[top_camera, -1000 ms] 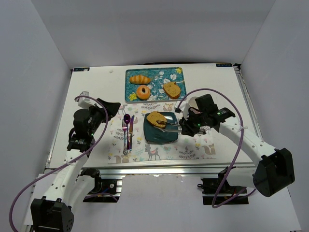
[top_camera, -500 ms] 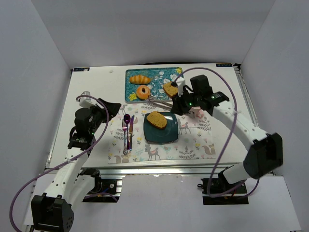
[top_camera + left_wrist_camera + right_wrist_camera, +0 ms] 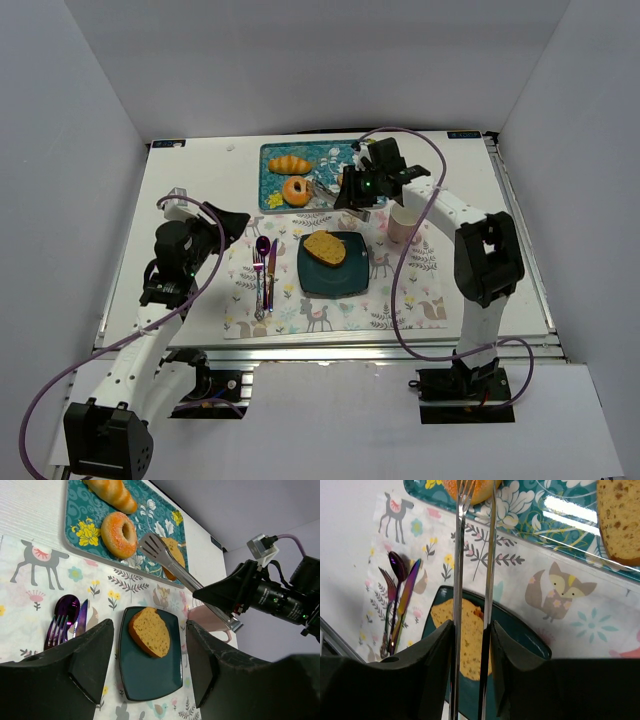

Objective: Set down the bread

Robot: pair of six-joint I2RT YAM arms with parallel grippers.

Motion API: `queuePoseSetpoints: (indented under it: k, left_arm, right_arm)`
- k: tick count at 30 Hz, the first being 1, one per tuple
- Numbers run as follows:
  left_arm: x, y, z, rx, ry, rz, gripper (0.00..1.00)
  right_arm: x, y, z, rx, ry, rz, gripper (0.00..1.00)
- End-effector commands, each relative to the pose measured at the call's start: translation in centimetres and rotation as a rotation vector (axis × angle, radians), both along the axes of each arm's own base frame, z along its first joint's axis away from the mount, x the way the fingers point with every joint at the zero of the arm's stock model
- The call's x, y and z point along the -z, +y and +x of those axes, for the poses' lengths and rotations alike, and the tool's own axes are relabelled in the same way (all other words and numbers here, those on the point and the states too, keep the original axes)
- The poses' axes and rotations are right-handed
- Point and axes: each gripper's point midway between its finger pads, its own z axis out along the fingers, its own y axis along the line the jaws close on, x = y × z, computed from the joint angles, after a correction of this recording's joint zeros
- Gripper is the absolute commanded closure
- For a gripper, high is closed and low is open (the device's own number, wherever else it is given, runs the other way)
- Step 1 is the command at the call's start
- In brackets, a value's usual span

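A slice of bread [image 3: 325, 247] lies flat on the dark teal plate [image 3: 330, 278], also seen in the left wrist view as bread [image 3: 150, 631] on the plate [image 3: 150, 680]. My right gripper [image 3: 472, 645] is shut on a pair of metal tongs [image 3: 475, 555]. The tongs [image 3: 322, 190] reach left over the patterned tray [image 3: 268, 150], their empty tips at the glazed donut [image 3: 296, 190]. Another slice of bread [image 3: 620, 520] lies on the tray's right side. My left gripper [image 3: 150, 657] hangs open left of the plate, holding nothing.
A croissant [image 3: 290, 164] lies on the tray behind the donut. A fork, knife and spoon [image 3: 264, 265] lie on the printed placemat [image 3: 400, 300] left of the plate. A pink cup [image 3: 404, 225] stands to the plate's right, under the right arm.
The right arm swung the tongs from the plate back to the tray, leaving the bread slice on the plate. The tongs' arms drew closer together. The left arm stayed put.
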Motion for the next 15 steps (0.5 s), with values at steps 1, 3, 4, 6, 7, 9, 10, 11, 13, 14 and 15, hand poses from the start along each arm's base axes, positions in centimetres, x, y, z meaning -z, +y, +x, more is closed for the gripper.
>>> queuePoseSetpoints:
  k: [1, 3, 4, 6, 7, 9, 10, 11, 13, 14, 15]
  left_arm:
    - [-1.8, 0.3, 0.2, -0.025, -0.039, -0.004, 0.31]
    - [-1.7, 0.5, 0.4, -0.032, -0.036, -0.002, 0.31]
    - [-1.7, 0.5, 0.4, -0.034, -0.035, -0.001, 0.31]
    - [-1.4, 0.6, 0.5, -0.038, -0.027, -0.001, 0.31]
    - [-1.4, 0.6, 0.5, -0.04, -0.027, 0.001, 0.31]
    - [-1.3, 0.5, 0.6, -0.038, -0.022, 0.005, 0.31]
    - [-1.2, 0.6, 0.7, -0.039, -0.02, 0.006, 0.31]
    - [-1.1, 0.5, 0.8, -0.035, -0.017, 0.008, 0.31]
    - [-0.8, 0.4, 0.9, -0.034, -0.007, 0.011, 0.31]
    - [-0.8, 0.4, 1.0, -0.034, -0.005, 0.011, 0.31]
    - [-0.8, 0.4, 1.1, -0.032, -0.004, 0.011, 0.31]
  right_arm:
    - [-3.0, 0.9, 2.5, 0.066, -0.041, 0.088, 0.6]
    - [-2.7, 1.0, 3.1, 0.076, -0.022, 0.102, 0.6]
    - [-2.5, 1.0, 3.2, 0.079, -0.013, 0.107, 0.6]
    - [-2.0, 1.1, 3.6, 0.088, 0.007, 0.118, 0.58]
    - [-1.8, 1.1, 3.7, 0.094, 0.02, 0.125, 0.58]
    - [-1.6, 1.2, 3.8, 0.097, 0.03, 0.136, 0.58]
    - [-1.4, 1.3, 3.7, 0.096, 0.045, 0.145, 0.57]
    - [-1.3, 1.3, 3.8, 0.097, 0.05, 0.149, 0.57]
    - [-1.2, 1.4, 3.8, 0.101, 0.058, 0.156, 0.57]
    - [-1.0, 1.4, 3.9, 0.106, 0.069, 0.16, 0.57]
    - [-0.8, 1.5, 3.9, 0.109, 0.076, 0.163, 0.56]
